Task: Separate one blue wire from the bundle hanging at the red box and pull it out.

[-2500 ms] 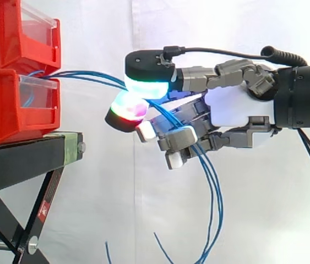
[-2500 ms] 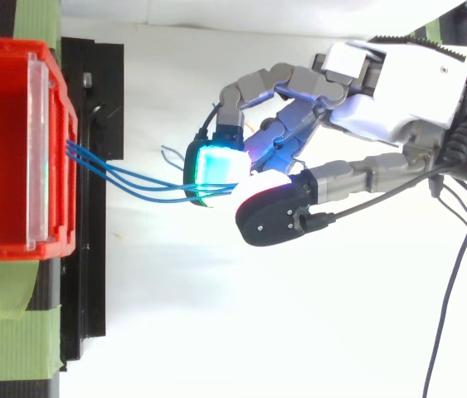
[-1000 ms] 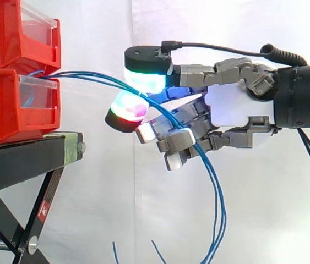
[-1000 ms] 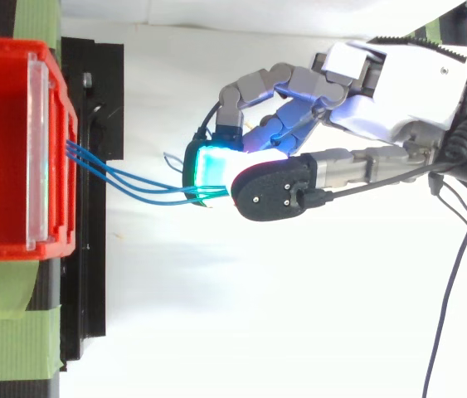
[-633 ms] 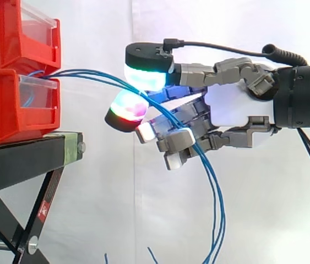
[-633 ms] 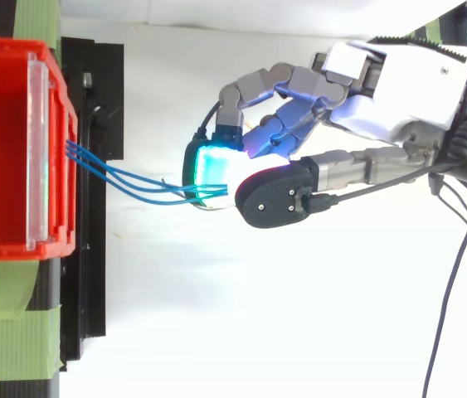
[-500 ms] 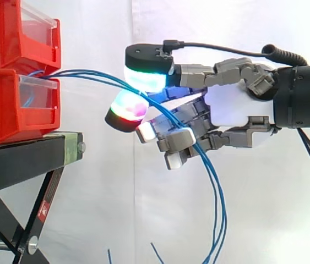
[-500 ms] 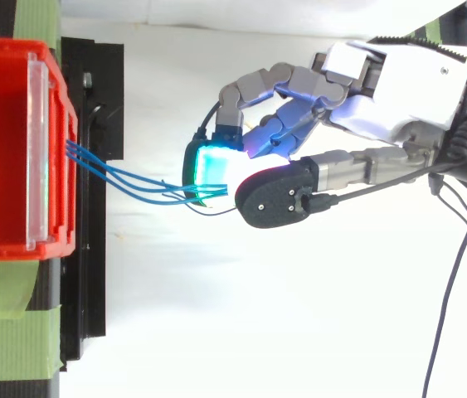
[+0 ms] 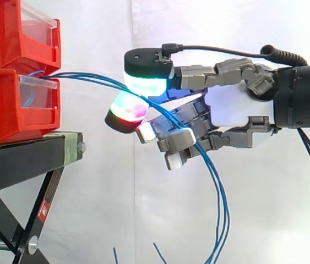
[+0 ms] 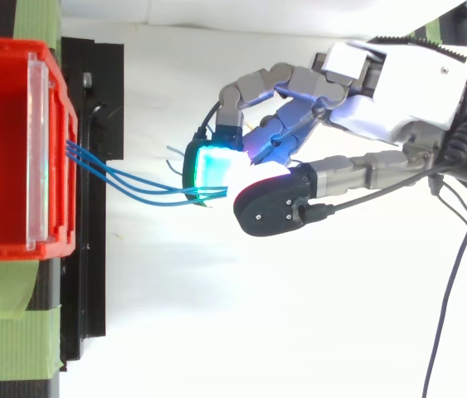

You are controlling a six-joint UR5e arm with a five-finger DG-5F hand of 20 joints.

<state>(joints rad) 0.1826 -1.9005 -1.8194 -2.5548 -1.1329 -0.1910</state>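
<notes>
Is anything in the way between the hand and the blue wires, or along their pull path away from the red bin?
Nothing visible does. The wires span open air from the bin to the hand, which is at them, then hang below it. Away from the bin, nothing but the hand lies along the pull.

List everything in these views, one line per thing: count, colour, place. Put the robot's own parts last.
red bins: two, red, stacked on the stand at the left of the side view.
clear front panels: two, see-through, one on each bin's front.
blue wires: three, blue, running from the lower bin's front to the hand, then hanging down in a loop.
black stand: one, black, under the bins.
green tape: several strips, green, by the bin in the top view.
white curtain: one, white, behind everything.
hand: one, white and grey, right of the bins, fingers curled about the wires.
fingertips: glowing cyan-green, red and white.
arm: one, black, at the right edge.
</notes>
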